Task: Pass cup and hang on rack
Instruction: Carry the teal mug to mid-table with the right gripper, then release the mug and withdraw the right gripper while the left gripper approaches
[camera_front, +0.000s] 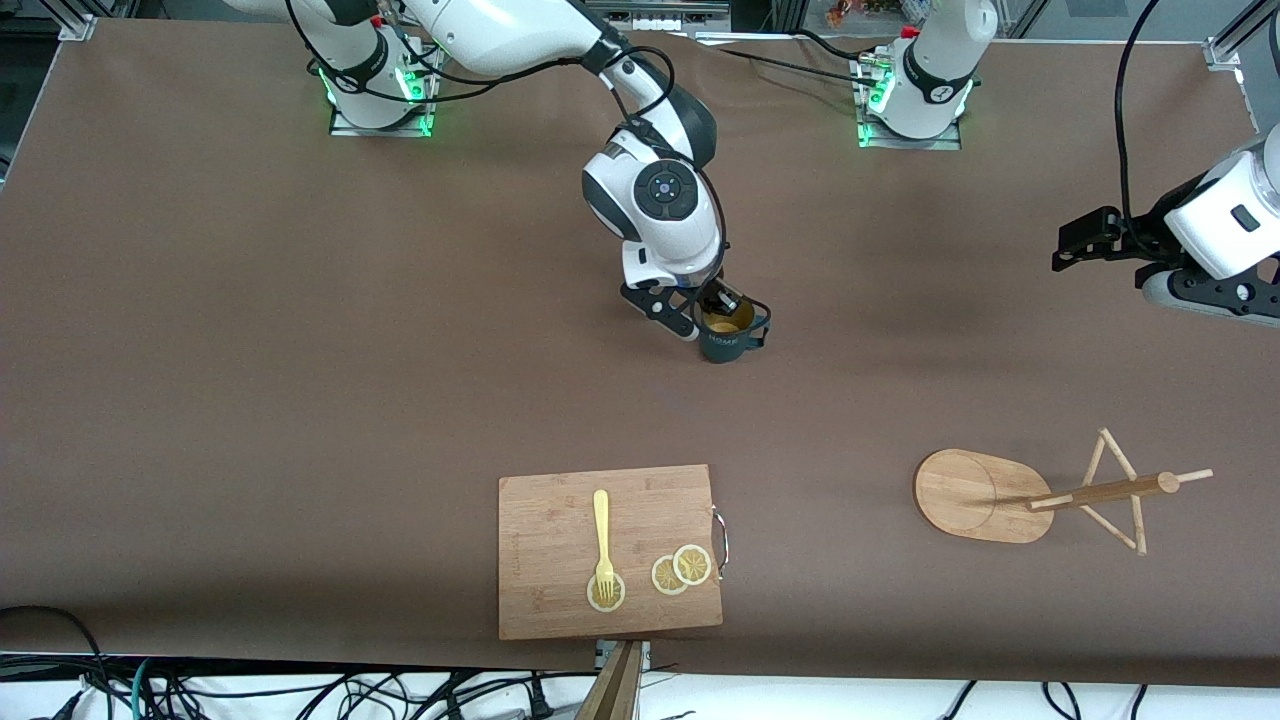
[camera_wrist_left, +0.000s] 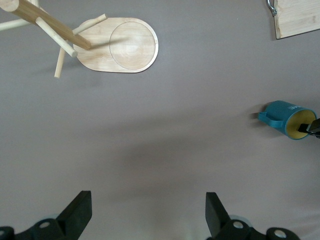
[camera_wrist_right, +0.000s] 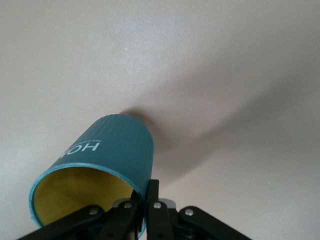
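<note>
Both arms (camera_front: 520, 40) are glossy white shells with black bands at the joints, and black cables loop along them from bases (camera_front: 380, 95) at the top of the frame, which sit on metal plates lit by green lights. The right arm's wrist (camera_front: 662, 190), at upper centre, shows a round dark cap with a blue-ringed button face, and below it hangs a black right gripper (camera_front: 712, 308) of linked bars fixed with silver screws. The left gripper (camera_front: 1090, 238), at the right edge, is black too, angular, with a white housing (camera_front: 1225, 215) bearing a small dark rectangle.
</note>
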